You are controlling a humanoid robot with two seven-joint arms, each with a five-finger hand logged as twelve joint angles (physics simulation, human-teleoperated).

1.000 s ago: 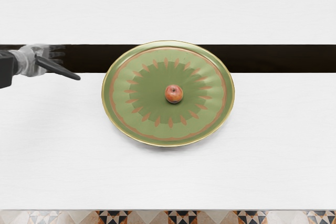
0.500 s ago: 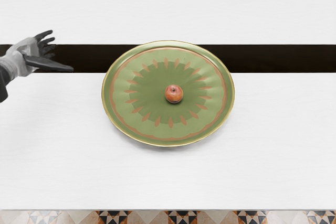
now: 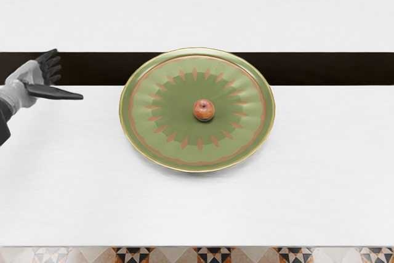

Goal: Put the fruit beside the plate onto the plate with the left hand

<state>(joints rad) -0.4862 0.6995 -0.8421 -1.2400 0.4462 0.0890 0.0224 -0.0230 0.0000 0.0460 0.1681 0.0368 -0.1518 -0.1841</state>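
Hovering spread open, my left robot hand [image 3: 36,82] holds nothing; the apple [image 3: 204,110] sits well to its right, centred on the green plate [image 3: 161,85]. A careless sweep across the bench [image 3: 184,204] could jolt the plate, rolling it off.

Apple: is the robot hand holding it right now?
No, the apple sits alone on the plate, with the left hand far off, open.
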